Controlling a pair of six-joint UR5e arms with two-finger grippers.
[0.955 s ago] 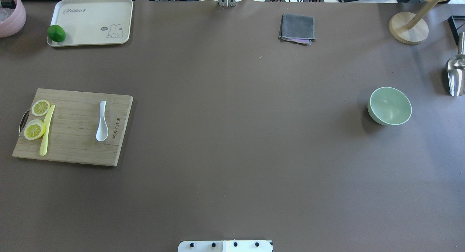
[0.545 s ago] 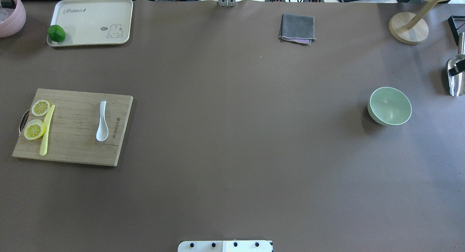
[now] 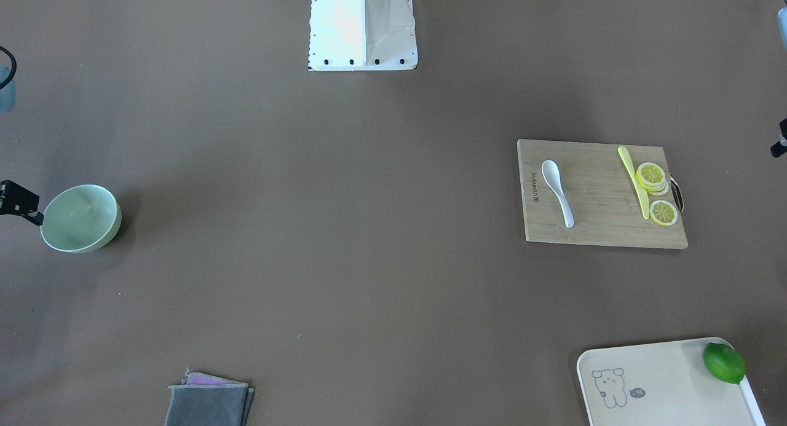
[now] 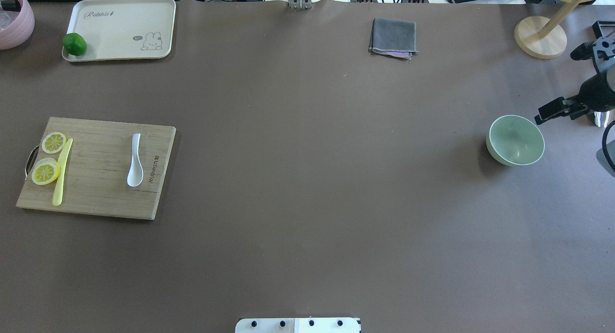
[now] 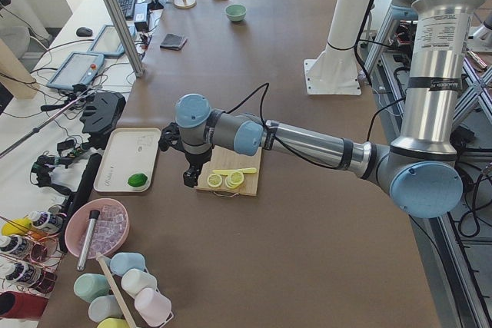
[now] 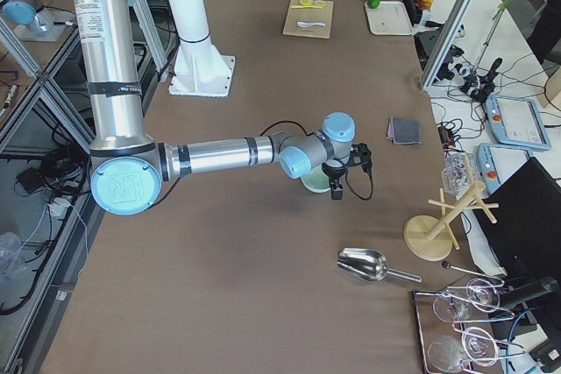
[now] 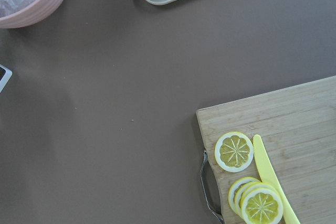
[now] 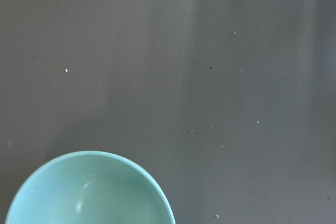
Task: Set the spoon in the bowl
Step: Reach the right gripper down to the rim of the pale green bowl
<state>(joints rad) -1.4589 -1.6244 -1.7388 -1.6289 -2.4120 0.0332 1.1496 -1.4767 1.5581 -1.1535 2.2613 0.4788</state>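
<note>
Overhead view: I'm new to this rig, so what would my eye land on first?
The white spoon lies on the wooden cutting board at the left, beside lemon slices and a yellow knife. Far off at the right sits the empty mint bowl, the right arm close by.

**Count of things on the worktop (image 4: 307,179)**

There is one spoon (image 4: 135,161), one knife (image 4: 61,172) and one cutting board (image 4: 96,189). The bowls are two: one green bowl (image 4: 515,140) and one pink bowl (image 4: 21,28). Lemon lies in two places: one single slice (image 4: 54,142) and one small stack (image 4: 45,171), but I cannot tell how many slices the stack has. There is also one tray (image 4: 120,30), one lime (image 4: 74,44), one folded cloth (image 4: 393,35), one wooden stand (image 4: 539,37) and one metal scoop (image 6: 361,263). The robot arms are two: the left arm (image 5: 307,140) and the right arm (image 6: 219,153).
</note>
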